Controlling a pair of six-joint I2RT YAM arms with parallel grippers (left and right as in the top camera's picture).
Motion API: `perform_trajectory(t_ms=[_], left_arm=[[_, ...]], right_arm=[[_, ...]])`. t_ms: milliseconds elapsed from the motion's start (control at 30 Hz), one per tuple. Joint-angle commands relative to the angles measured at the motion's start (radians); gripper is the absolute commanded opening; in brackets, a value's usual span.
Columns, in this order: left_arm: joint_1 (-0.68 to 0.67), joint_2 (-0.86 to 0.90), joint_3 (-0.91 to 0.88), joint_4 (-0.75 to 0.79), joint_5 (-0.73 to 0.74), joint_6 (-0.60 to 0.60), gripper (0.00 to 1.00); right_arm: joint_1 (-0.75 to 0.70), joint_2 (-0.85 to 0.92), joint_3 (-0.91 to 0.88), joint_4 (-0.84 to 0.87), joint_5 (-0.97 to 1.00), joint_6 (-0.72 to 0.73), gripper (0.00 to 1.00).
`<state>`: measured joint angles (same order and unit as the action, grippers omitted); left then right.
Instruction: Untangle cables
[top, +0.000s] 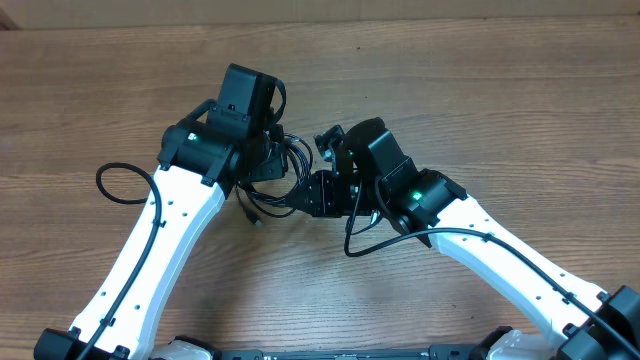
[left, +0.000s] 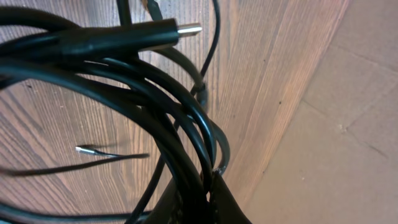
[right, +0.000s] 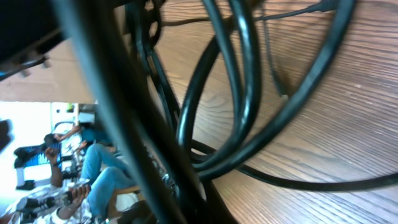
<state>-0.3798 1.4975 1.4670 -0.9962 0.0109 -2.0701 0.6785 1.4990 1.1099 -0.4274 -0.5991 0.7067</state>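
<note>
The table (top: 480, 110) is a brown wood-grain top with the tangled black cables (top: 287, 165) bunched near its middle. From that bundle one strand trails toward the near edge and ends in a small plug (top: 257, 218) hanging above the wood. Well left of the bundle, a thicker black wire loop (top: 120, 185) lies over the boards.

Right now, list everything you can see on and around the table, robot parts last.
cables: one tangled bundle, black, mid-table between both arms
plug: one clear, black, metal tip, on a cable end
table: one, brown wood, under everything
cardboard: brown, beyond the table edge
people: count unclear, blurred, one in blue jeans, background
left arm, right arm: white and black, reaching in from the near side
left fingers, right fingers: black, each shut on cables
</note>
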Motion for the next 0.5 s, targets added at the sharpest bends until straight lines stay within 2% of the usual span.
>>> perform_trajectory(t_ms=[0, 200, 467], left_arm=[[-0.005, 0.006, 0.010, 0.002, -0.045, -0.013, 0.05], [0.008, 0.006, 0.010, 0.000, -0.177, -0.003, 0.04], [0.047, 0.006, 0.010, -0.048, -0.204, 0.024, 0.05]], right_arm=[[0.000, 0.000, 0.008, -0.054, 0.049, 0.009, 0.04], [-0.001, 0.000, 0.008, -0.235, 0.183, -0.097, 0.04], [-0.002, 0.000, 0.008, -0.476, 0.594, -0.087, 0.04]])
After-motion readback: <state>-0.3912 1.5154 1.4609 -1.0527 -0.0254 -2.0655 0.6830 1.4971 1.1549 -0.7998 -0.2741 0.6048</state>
